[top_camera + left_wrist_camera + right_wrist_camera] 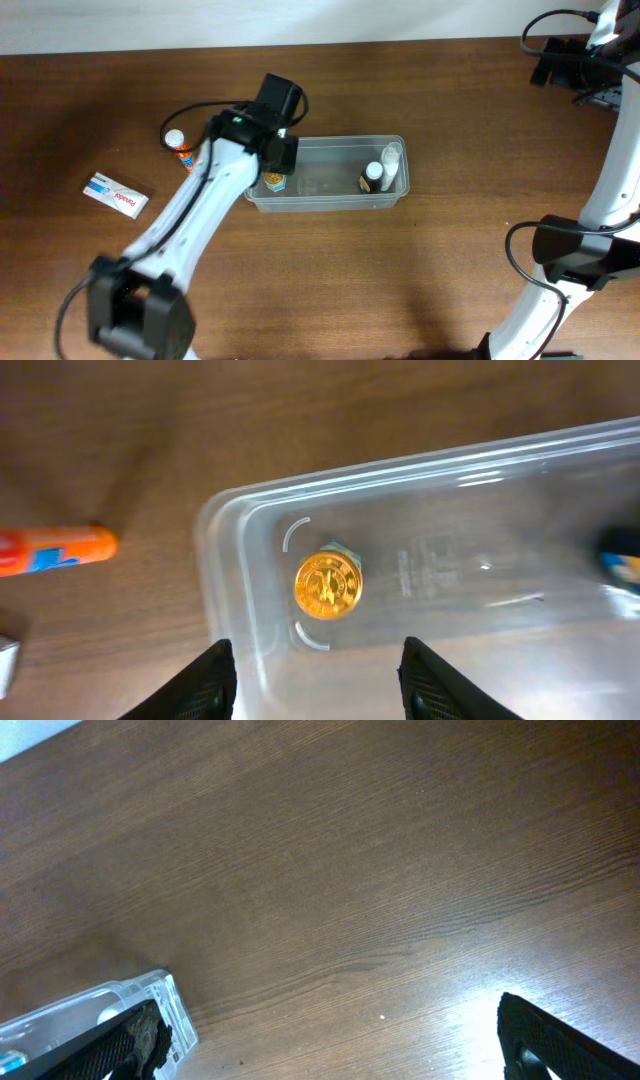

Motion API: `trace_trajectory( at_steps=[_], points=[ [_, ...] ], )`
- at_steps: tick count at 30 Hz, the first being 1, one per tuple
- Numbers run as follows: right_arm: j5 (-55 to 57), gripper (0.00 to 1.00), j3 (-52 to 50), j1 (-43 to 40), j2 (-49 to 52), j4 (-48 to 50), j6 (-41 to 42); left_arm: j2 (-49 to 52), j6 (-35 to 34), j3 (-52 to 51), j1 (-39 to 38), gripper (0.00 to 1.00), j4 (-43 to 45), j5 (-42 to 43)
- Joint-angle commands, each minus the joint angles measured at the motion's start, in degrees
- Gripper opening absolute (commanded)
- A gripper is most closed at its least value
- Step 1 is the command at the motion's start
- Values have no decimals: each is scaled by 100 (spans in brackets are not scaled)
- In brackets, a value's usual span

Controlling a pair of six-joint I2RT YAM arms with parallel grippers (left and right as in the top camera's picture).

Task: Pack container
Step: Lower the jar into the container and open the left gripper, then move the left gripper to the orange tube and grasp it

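Mid-table lies the clear container (pixel 330 203), long side across, small things inside.
At its left end sits a gold-capped jar (pixel 327 584), with the left tool (pixel 318 648) above it, jaws apart. A dark bottle (pixel 371 177) and a white tube (pixel 390 163) sit at the right end. An orange tube (pixel 180 147) and a white packet (pixel 115 195) lie on the table (pixel 450 280) to the left. The right tool (pixel 328 1005) hangs over wood, jaws wide apart.
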Motion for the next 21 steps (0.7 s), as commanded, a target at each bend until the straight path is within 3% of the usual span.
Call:
trace_trajectory(
  at_steps=[1,7,12,13,16,21],
  points=[
    [-9,98,90,-15,-203,-33,24,-612,33,166,-15,45,-111,133],
    [-9,98,90,-15,-203,-31,26,-835,28,166,48,34,-457,164],
    [-11,98,90,-15,-203,-31,26,-833,-363,166,636,34,-474,153],
    [-11,98,90,-15,-203,-31,24,-833,-361,166,765,35,-463,153],
    [-9,98,90,-15,-203,-31,26,-833,-354,166,1276,54,-439,151],
    [-11,98,90,-15,-203,-33,24,-831,57,166,1974,63,-236,175]
  ],
)
